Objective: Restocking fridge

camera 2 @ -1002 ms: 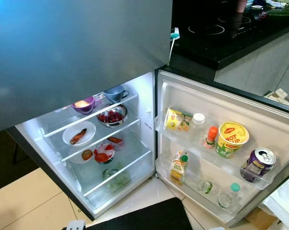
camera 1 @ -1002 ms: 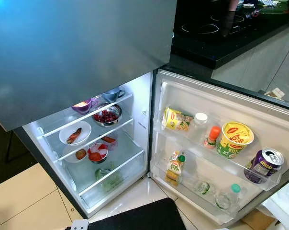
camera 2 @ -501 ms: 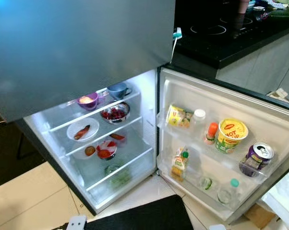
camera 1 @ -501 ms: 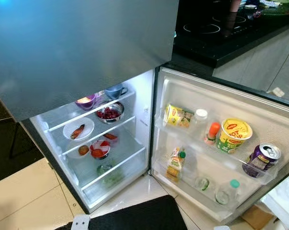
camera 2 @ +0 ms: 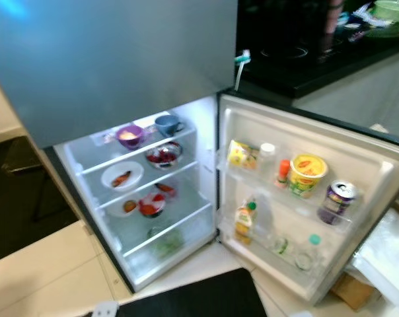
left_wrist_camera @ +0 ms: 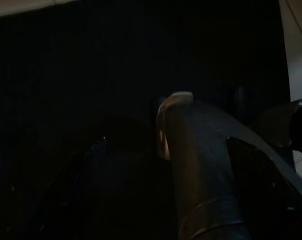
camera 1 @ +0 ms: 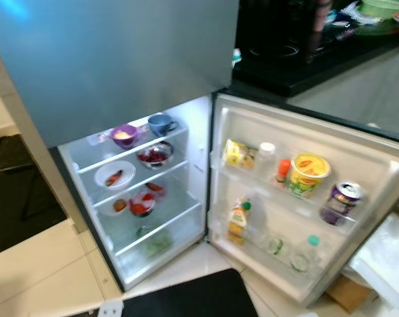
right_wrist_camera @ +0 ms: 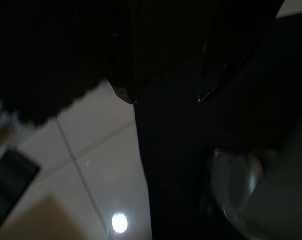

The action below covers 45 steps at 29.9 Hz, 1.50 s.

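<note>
The fridge's lower compartment [camera 1: 153, 218] stands open and lit, its door [camera 1: 384, 165] swung out to the right. On the shelves are a purple bowl [camera 1: 124, 135], a blue cup [camera 1: 160, 123], a metal bowl of red berries [camera 1: 154, 154], a white plate [camera 1: 114, 176] with a piece of food, and a bowl of red food [camera 1: 141, 203]. The door racks hold a yellow pack [camera 1: 234, 152], an orange-capped bottle [camera 1: 283, 172], a yellow noodle tub [camera 1: 307, 174], a purple can [camera 1: 339, 202], a juice bottle [camera 1: 237, 220] and clear bottles [camera 1: 302, 253]. Both arms are moving, and their wrist views are very dark.
The grey upper fridge door [camera 1: 120, 59] is closed. A black hob counter [camera 1: 285, 53] lies behind the open door. A black mat [camera 1: 193, 300] covers the pale tiles in front. A cardboard box [camera 1: 345, 294] and a white object [camera 1: 384, 257] sit at the right.
The whole picture has shifted and blurred, with the fridge now smaller and more floor at the left: the camera has moved. Nothing inside the fridge has moved.
</note>
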Tool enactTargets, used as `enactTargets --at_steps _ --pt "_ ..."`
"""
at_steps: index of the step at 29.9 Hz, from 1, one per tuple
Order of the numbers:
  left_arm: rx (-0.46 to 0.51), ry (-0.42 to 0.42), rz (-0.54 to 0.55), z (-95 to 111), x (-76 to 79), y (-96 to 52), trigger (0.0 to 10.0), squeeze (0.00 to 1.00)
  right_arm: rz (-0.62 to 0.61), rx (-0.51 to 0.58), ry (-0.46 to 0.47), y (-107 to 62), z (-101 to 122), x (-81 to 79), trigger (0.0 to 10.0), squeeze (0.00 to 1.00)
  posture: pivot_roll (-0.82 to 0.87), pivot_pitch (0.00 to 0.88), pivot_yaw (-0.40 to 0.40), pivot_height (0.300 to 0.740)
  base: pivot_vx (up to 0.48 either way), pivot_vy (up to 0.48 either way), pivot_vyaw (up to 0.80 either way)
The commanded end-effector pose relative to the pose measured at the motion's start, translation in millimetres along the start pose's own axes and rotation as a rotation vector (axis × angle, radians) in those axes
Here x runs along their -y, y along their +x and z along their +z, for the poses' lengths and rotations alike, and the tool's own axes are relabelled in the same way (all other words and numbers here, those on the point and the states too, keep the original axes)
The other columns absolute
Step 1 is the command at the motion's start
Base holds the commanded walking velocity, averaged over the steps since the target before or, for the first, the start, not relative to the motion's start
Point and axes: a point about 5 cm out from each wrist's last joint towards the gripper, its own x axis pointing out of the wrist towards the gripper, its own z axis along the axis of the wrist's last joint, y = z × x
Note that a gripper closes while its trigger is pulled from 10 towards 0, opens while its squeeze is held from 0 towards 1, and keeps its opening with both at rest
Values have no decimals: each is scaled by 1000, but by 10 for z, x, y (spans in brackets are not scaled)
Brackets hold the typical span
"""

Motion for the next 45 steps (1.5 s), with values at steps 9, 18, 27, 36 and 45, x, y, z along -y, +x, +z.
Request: enactTargets --at_steps 9,18,27,36,45 --pt "-26 11 1 -45 -13 -9 10000 0 13 2 1 6 11 -42 10000 0 -70 0 23 740 -223 0 0" --pt "-29 14 -4 -48 -6 -8 10000 0 14 -1 -4 5 2 -40 10000 0 -71 0 23 740 -256 0 0" --pt "-27 15 -4 -42 -8 -7 10000 0 14 1 -10 6 10 -39 10000 0 -69 0 23 740 -261 0 0" --pt "-22 12 -7 -25 1 -2 10000 0 16 2 -11 7 20 -45 10000 0 -71 0 23 740 -130 0 0" --pt "-5 20 -32 3 19 3 10000 0 18 0 -9 7 11 -45 10000 0 -73 0 24 740 -86 0 0"
